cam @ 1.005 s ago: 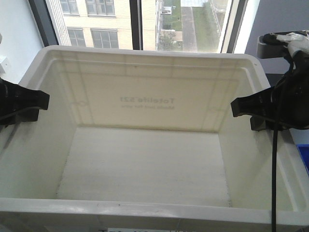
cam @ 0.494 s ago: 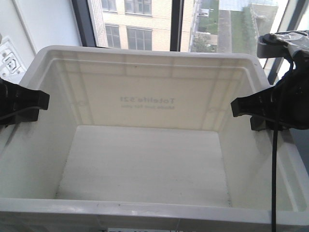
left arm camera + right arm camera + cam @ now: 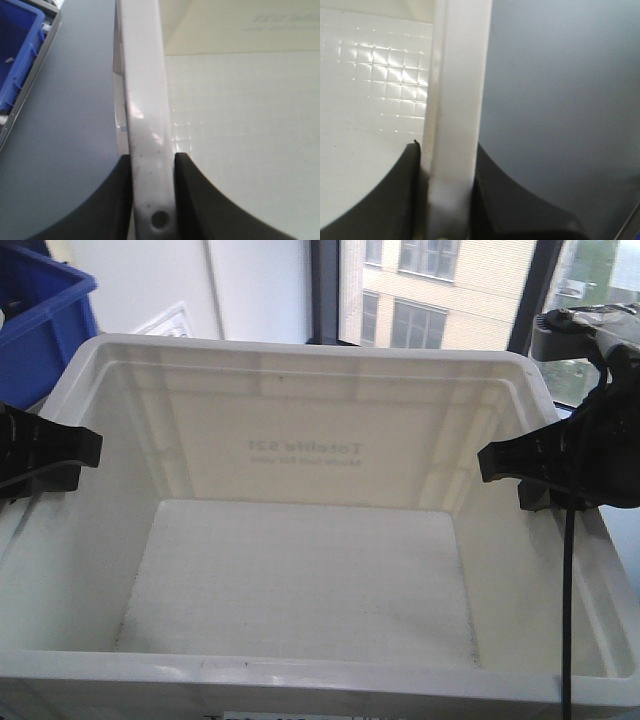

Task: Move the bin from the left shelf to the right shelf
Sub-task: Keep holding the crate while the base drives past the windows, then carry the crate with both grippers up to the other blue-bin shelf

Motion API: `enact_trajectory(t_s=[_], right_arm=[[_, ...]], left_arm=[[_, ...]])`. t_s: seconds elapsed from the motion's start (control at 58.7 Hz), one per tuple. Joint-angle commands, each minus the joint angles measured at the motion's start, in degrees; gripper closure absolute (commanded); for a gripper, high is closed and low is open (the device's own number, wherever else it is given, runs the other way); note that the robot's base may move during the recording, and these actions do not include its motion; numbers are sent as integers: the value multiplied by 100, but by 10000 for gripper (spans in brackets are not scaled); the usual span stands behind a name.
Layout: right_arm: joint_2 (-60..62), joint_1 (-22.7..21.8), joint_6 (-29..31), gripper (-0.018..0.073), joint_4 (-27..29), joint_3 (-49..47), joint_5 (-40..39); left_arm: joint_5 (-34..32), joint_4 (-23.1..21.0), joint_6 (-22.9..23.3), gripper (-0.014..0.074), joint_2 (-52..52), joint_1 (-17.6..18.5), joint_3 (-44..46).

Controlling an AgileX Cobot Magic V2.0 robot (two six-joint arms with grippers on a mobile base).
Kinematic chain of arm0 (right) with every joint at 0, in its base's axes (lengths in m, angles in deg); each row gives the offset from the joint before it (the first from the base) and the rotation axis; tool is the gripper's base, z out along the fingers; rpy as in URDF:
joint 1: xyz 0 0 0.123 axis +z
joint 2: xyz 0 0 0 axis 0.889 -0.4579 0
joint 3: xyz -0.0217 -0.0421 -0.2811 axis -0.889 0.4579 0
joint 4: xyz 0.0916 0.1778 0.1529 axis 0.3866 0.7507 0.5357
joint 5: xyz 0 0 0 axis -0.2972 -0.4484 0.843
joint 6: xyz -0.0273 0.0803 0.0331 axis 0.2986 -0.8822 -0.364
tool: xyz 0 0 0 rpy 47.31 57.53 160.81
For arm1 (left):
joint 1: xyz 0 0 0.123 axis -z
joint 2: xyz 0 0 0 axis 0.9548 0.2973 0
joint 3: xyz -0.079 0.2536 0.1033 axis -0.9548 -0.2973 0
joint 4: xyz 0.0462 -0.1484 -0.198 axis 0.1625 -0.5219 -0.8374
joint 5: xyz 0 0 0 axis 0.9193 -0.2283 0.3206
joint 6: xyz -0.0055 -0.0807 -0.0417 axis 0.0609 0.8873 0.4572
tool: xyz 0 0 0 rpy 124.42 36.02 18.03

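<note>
Storeroom-like workspace: blue storage bin point(image 3: 35, 320), grey shelf board point(image 3: 70, 115), white wall point(image 3: 250, 285), window point(image 3: 325, 290) onto beige building point(image 3: 480, 315).

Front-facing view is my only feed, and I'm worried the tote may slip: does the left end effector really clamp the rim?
Observer: Yes. The left wrist view shows the left end effector with one finger on each side of the rim of the white Totelife tote, both pressed against it.
Operator: And the right side?
Observer: Same there. In the right wrist view the right end effector pinches the opposite rim, one finger inside the wall and one outside.
Operator: Anything odd at the left grip?
Observer: A small round hole in the rim sits between the two fingers.
</note>
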Motion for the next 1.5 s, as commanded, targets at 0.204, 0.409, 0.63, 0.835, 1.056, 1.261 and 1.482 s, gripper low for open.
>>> enact_trajectory(t_s=[0.204,0.409,0.63,0.835,1.056,1.261,1.482], right_arm=[[187,-13,215,547,-263,-223,-176],[187,-13,215,547,-268,-223,-176],[187,-13,215,547,-268,-223,-176],[187,-13,215,547,-267,-223,-184],[187,-13,215,547,-267,-223,-184],[187,-13,215,547,-267,-223,-184],[187,-13,215,547,-267,-223,-184]], left_arm=[[-548,167,-92,603,-171,36,211],[-548,167,-92,603,-171,36,211],[-548,167,-92,603,-171,36,211],[-548,167,-92,603,-171,36,211],[-548,167,-92,603,-171,36,211],[-548,167,-92,603,-171,36,211],[-548,167,-92,603,-171,36,211]])
